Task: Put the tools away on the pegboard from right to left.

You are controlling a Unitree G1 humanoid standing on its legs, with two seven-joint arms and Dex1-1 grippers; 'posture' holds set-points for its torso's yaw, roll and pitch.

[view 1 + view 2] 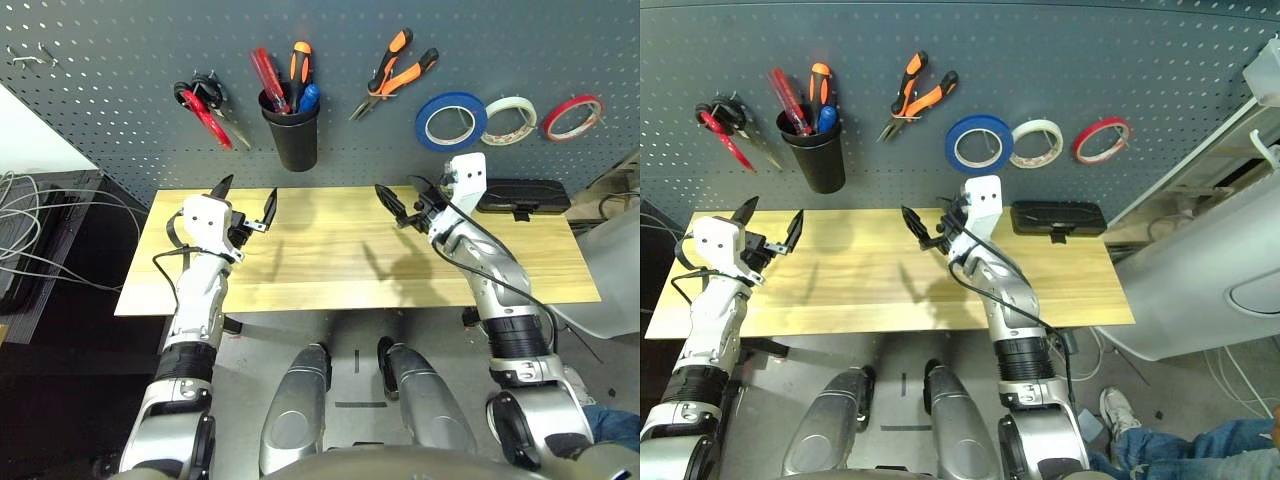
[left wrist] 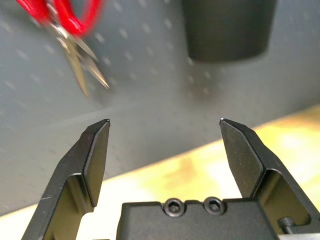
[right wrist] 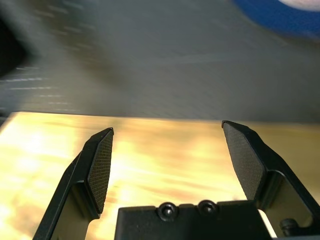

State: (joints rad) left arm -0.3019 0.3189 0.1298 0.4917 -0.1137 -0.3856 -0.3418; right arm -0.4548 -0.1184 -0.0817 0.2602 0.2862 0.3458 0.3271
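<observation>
From the left eye I see all four tools hanging on the pegboard (image 1: pixel 120 110): the blue tape ring (image 1: pixel 451 120) furthest right of them, the pliers (image 1: pixel 393 72) next, the small screwdriver (image 1: pixel 307 97) standing in the black cup (image 1: pixel 291 135), and the red-handled scissors (image 1: pixel 203 110) furthest left; the wooden table (image 1: pixel 330 265) under them carries none of them, so I judge the task done or all but done. My left gripper (image 1: pixel 247 204) hangs over the table's back edge with its fingers spread wide and nothing between them; the scissors lie up and to its left, blades slanting down to the right; this arm is the nearer one to them.

From the right eye, my right gripper (image 1: pixel 923 226) is also wide open and empty, well above the table; the blue ring sits above and to its right, the pliers above it, handles up.

From the left wrist, the two fingers (image 2: pixel 92 155) gape with bare pegboard between them; the scissors and the cup hang beyond, to either side.

From the right wrist, the fingers (image 3: pixel 100 167) stand apart over bare wood; a blue arc, likely the tape ring (image 3: pixel 280 15), shows past them.
</observation>
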